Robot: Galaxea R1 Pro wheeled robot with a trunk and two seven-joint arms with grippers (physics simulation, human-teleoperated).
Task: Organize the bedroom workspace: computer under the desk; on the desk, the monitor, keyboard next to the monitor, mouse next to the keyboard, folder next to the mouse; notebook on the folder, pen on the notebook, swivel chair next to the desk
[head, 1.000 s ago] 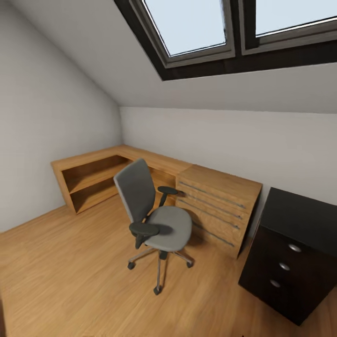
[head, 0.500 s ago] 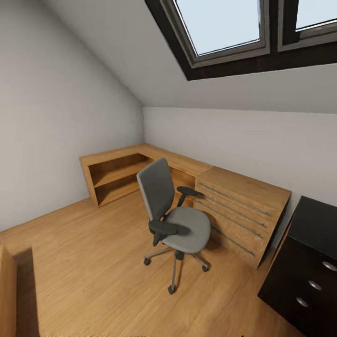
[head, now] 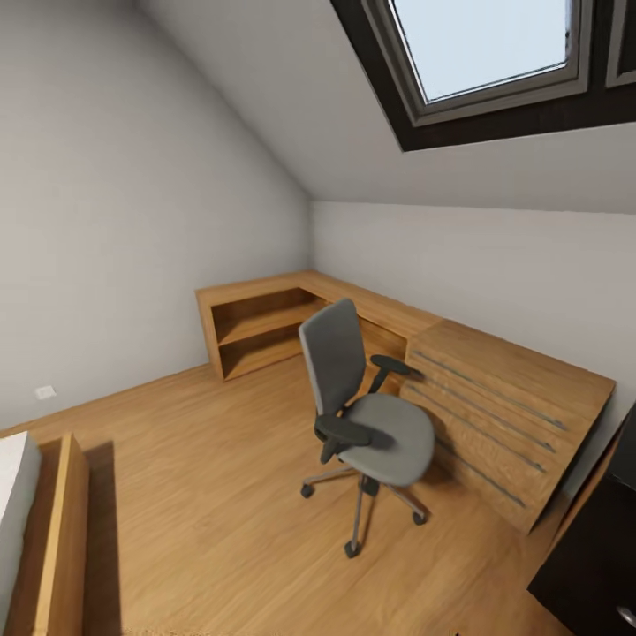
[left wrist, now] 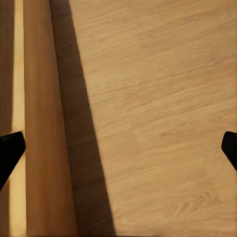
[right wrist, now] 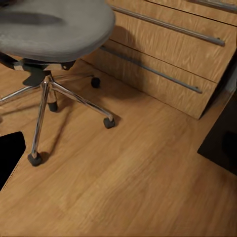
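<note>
View panned left since 1 s ago: chair [head: 367,415] w/ bare seat beside empty bench [head: 389,311], bed [head: 35,530] now seen; left jaws apart, right unclear; robot prob. searching.

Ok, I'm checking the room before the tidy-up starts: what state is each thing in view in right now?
swivel chair: upright on the floor, seat bare, beside the drawer unit.
desk: top bare, shelves bare.
drawer unit: drawers shut.
skylight: shut.
left gripper: open, holding nothing, over the floor.
right gripper: one fingertip shows; state cannot be told.
</note>
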